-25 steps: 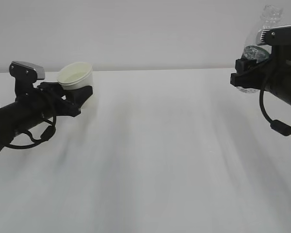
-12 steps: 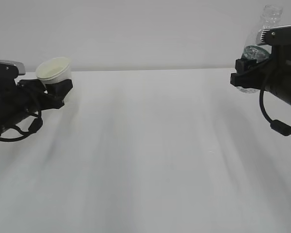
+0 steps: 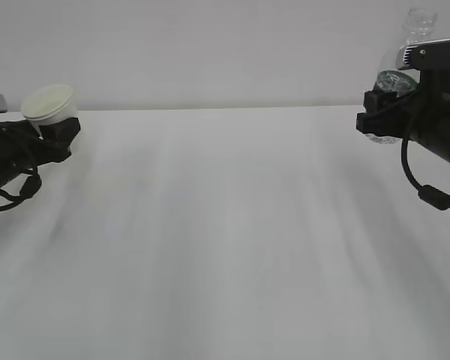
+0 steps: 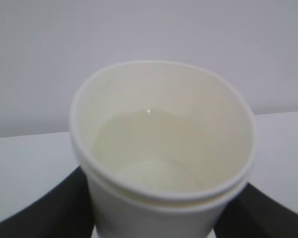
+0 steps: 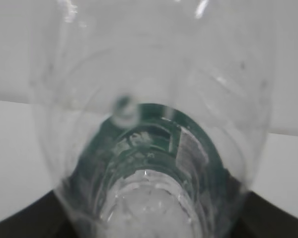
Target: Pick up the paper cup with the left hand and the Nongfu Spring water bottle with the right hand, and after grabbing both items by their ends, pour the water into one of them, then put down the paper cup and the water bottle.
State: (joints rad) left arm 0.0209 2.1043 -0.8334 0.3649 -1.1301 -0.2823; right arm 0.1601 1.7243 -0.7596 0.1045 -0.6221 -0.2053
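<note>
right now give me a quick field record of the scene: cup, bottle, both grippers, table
paper cup: held off the table at far left, tilted, liquid inside
water bottle: held up at far right, neck uppermost, capless
left gripper: shut on the paper cup
right gripper: shut on the water bottle at its lower part
table: white

Your left hand (image 3: 56, 131) sits at nine o'clock in the exterior view, arm low and reaching in from the edge, jaws clamped around the paper cup (image 3: 49, 104). Your right hand (image 3: 375, 112) hangs at two o'clock, raised off the table, jaws closed around the Nongfu Spring water bottle (image 3: 405, 60).
</note>
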